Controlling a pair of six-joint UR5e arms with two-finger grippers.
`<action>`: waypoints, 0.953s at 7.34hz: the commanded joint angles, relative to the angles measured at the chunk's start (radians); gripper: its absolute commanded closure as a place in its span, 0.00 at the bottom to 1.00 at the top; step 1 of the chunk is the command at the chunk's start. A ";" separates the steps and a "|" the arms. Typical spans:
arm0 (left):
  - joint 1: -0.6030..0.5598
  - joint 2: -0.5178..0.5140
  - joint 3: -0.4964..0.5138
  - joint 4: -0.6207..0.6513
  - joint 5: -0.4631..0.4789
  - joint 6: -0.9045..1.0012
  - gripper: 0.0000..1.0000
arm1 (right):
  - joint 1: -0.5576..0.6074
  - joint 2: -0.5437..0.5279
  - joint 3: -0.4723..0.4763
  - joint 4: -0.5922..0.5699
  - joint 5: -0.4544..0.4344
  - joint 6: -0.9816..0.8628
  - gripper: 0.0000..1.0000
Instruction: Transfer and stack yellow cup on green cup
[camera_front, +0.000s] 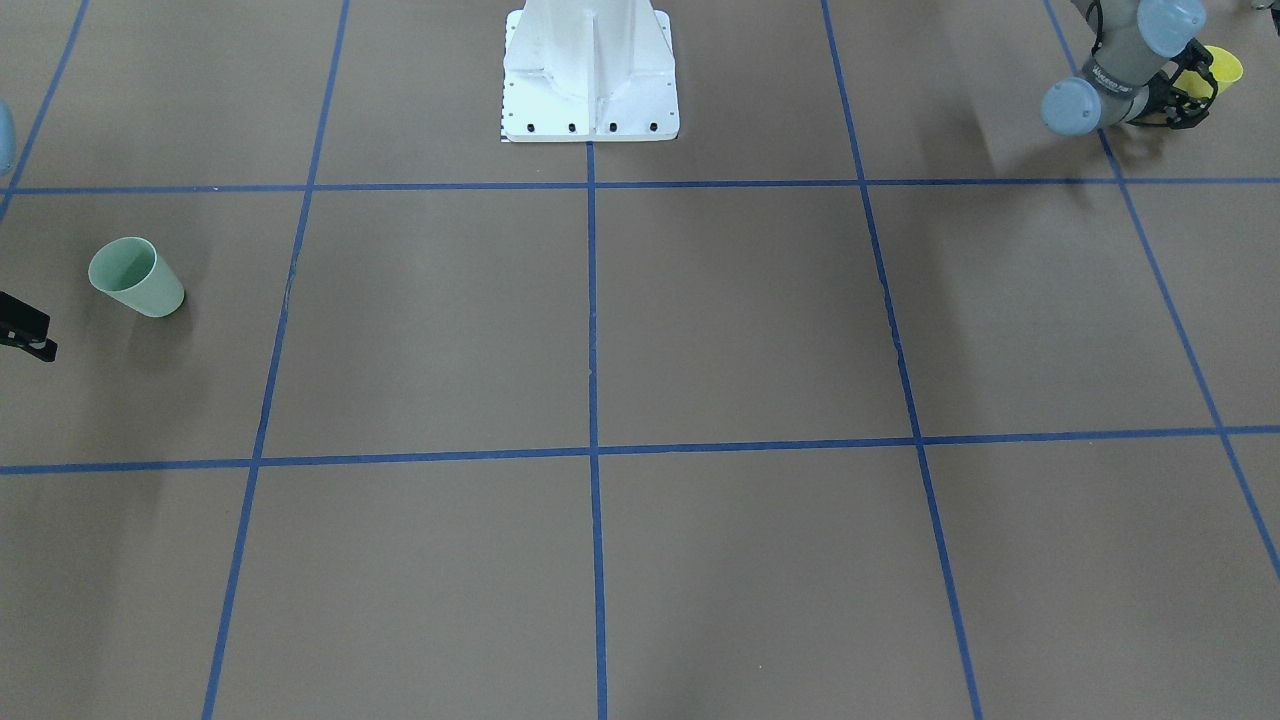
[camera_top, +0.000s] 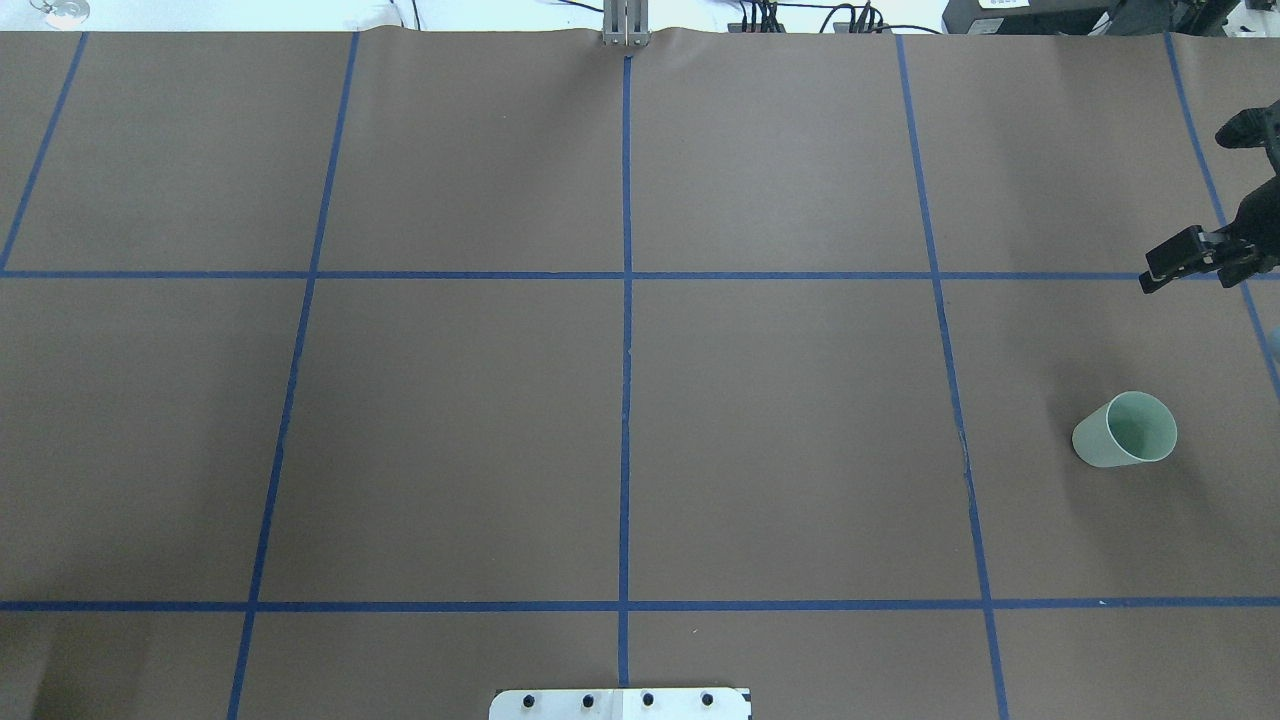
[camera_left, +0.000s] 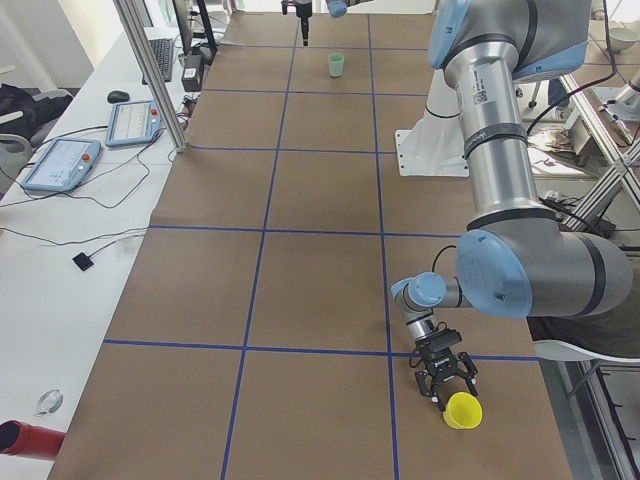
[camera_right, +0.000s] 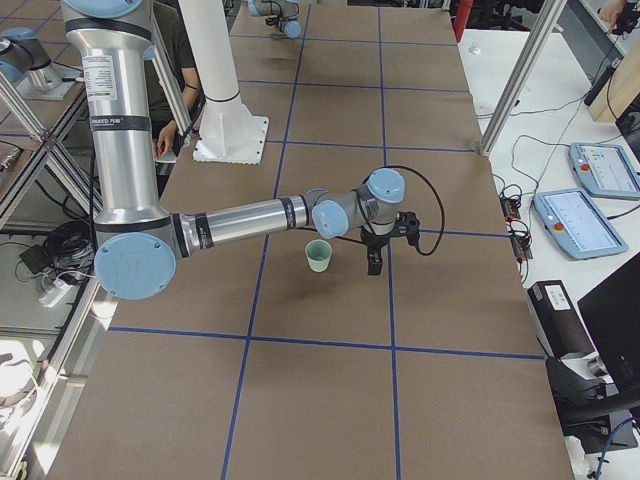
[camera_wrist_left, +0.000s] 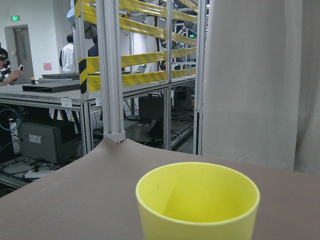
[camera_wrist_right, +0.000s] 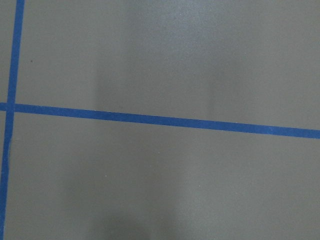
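OK, my left gripper (camera_left: 447, 390) sits just behind the upright yellow cup (camera_left: 463, 410), jaws open, nearer arm by far; green cup (camera_top: 1125, 430) well apart from that cup.

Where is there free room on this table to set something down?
The middle squares of the table, from base plate to far edge, are bare. Crowded only at the ends: green cup beside right gripper, yellow cup at left gripper.
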 joint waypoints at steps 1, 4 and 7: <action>0.018 0.005 0.055 -0.062 0.005 0.003 0.01 | 0.000 -0.003 0.006 -0.001 0.000 0.000 0.00; 0.027 0.011 0.062 -0.075 0.005 -0.011 0.82 | 0.000 -0.009 0.014 -0.001 0.002 0.000 0.00; 0.027 0.075 0.059 -0.082 0.017 0.104 0.94 | 0.000 -0.009 0.014 -0.001 0.003 0.001 0.00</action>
